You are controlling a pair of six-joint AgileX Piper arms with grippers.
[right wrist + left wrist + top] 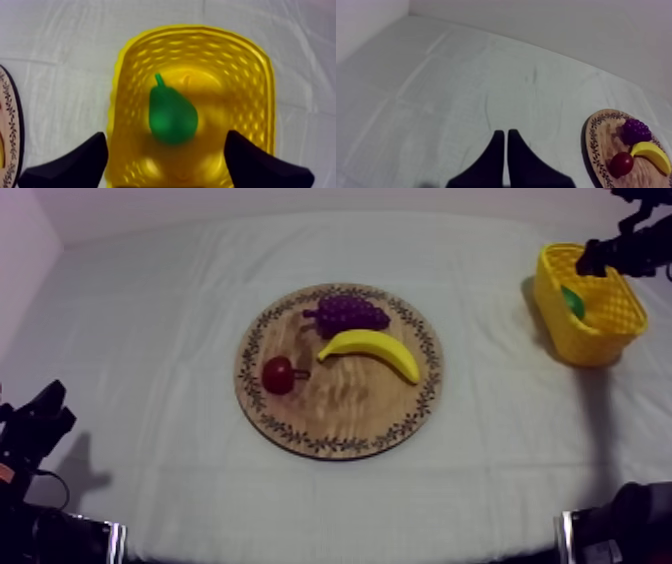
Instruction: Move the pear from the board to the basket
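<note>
Since the pear [172, 116] lies inside the yellow basket [118, 95] and not on the wooden board [340, 418], the placing looks done, and what is left is probably a retreat. It seems to rest on the basket's floor, though the view is soft there and that is hard to be sure of. Its long axis runs away from the right gripper [166, 137]: the stem points to the basket's far wall and the broad end lies nearer the fingers. Those fingers are spread wide with nothing between them, and the pear sits below them, about midway and clear of both. A straight lift should therefore free the arm without touching the fruit or catching the walls.

From above, the right arm comes in at the far right and hangs over the basket, which stands near the bench [150, 338] edge, well apart from the board. The wrist view gives the pear's stem and lie, while the top view offers just a green patch behind the basket's wall. The top view in turn shows the board's load: a banana [372, 348], a bunch of grapes [348, 313] and a small red fruit [278, 374].

The left gripper [505, 132] is far the more distant, low at its own side over bare cloth, fingers pressed together into a narrow wedge
</note>
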